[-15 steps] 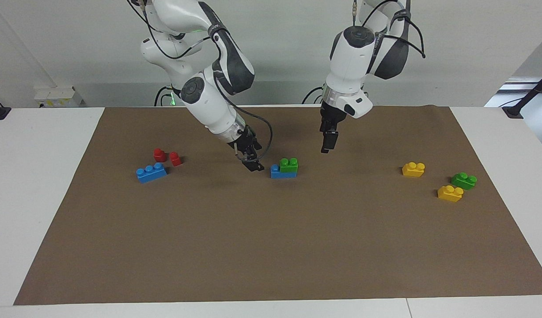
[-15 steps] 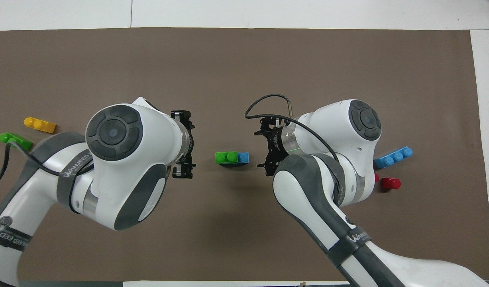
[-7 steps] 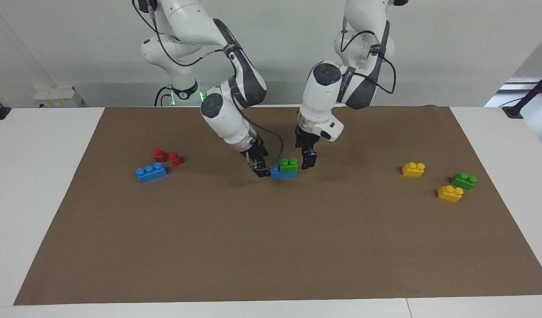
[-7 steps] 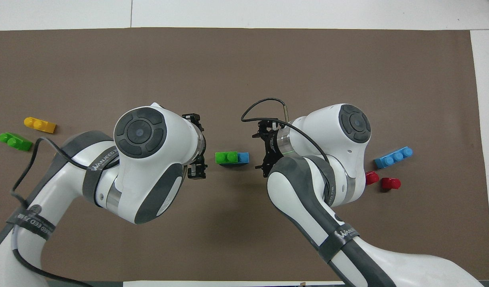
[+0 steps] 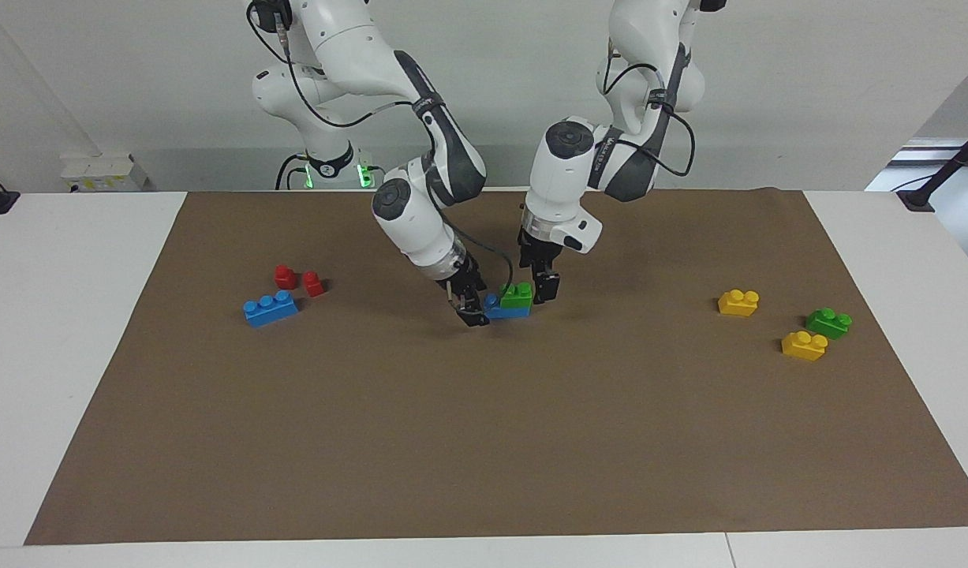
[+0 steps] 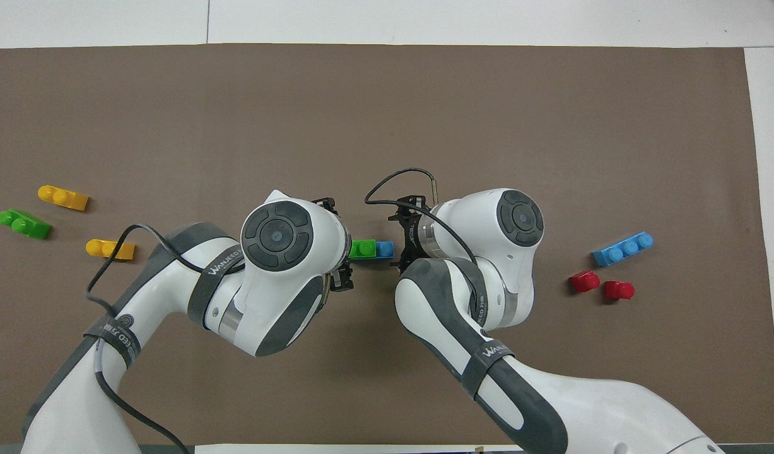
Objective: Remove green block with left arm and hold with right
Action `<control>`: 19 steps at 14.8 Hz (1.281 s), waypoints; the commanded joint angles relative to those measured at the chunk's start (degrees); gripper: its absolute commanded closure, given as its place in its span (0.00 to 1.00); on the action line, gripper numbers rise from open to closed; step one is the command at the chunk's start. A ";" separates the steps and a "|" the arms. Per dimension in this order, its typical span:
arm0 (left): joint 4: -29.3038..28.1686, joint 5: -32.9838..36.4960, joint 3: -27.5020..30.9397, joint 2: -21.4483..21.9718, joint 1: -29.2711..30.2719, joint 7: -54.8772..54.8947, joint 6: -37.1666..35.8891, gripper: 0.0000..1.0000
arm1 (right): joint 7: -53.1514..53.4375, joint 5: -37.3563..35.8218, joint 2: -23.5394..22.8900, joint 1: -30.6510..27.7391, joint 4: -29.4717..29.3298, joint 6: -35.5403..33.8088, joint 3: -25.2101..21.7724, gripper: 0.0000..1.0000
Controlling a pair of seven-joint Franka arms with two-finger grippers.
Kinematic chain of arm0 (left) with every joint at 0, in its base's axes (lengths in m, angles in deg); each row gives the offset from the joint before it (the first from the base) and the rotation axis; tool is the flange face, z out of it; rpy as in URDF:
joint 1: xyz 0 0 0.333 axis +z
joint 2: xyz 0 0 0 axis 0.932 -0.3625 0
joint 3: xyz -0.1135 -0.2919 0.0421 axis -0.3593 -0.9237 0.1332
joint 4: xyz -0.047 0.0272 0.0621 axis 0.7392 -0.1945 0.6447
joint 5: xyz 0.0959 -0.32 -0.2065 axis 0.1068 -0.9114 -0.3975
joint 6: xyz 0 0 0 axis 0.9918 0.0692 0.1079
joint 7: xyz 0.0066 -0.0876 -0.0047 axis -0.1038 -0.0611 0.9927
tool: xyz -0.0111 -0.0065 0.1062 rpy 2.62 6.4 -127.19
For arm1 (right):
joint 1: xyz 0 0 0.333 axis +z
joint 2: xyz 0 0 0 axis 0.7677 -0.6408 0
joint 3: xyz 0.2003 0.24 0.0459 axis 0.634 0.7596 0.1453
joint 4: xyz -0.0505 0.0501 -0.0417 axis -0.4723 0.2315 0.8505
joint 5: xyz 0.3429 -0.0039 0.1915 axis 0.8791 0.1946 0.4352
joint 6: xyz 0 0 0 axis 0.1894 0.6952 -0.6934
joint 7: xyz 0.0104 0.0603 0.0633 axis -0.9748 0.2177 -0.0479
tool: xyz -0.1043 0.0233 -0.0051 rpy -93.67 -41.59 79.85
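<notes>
Both arms have come down and closed in on the stacked pair since the earlier frames, when we saw the grippers hanging well apart from it on either side. Now our left gripper (image 5: 530,285) is still above the green block (image 5: 517,295), with its fingers not yet down around it; the jaws are apart and do not press on it yet. Our right gripper (image 5: 470,309) is at the free end of the blue brick (image 5: 501,308) beneath, the end toward the right arm; its jaws are open, and we cannot tell whether they touch the brick. The block sits on that brick, near the middle of the mat (image 5: 484,442), on the end toward the left arm, and neither has shifted.

From overhead, the left arm's wrist covers part of the block (image 6: 363,250), and the brick's (image 6: 385,250) blue end shows beside the right wrist.

Counting what lies on the worktop (image 5: 73,331): two green, with the second (image 5: 828,323) toward the left arm's end; two blue, the other (image 5: 270,308) toward the right arm's end; two yellow bricks (image 5: 738,302) (image 5: 804,345) near the second green; two small red pieces (image 5: 285,277) (image 5: 314,284) beside the other blue.
</notes>
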 commanded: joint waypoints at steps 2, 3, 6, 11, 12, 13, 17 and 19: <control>-0.91 2.17 0.92 -1.65 -2.32 -2.98 2.01 0.00 | -2.37 2.47 -0.47 1.38 0.96 3.19 -0.12 0.06; -0.73 3.83 0.92 -2.62 -2.49 -4.47 2.09 0.00 | -2.64 2.47 -0.82 1.47 1.13 3.63 -0.12 0.07; -0.82 5.60 0.92 -3.50 -3.20 -6.33 3.24 0.00 | -2.82 2.56 -1.27 2.51 1.22 4.77 -0.12 0.07; -0.73 5.95 0.92 -3.50 -3.20 -6.24 2.62 0.00 | -3.60 2.47 -1.35 2.61 1.40 5.13 -0.12 0.19; -0.73 5.96 0.92 -3.50 -3.20 -6.33 2.62 0.00 | -3.87 2.56 -1.35 2.61 1.40 5.13 -0.12 0.30; -0.64 6.04 0.92 -3.50 -3.20 -6.33 2.62 0.01 | -3.96 2.47 -1.35 2.61 1.40 5.05 -0.12 0.48; -0.73 6.66 0.92 -3.50 -3.20 -6.24 2.62 0.01 | -3.96 2.47 -1.44 1.91 1.05 4.69 -0.12 1.00; -0.73 6.66 0.92 -3.50 -3.20 -6.24 2.71 0.01 | -4.05 2.56 -1.44 1.82 1.05 4.69 -0.12 1.00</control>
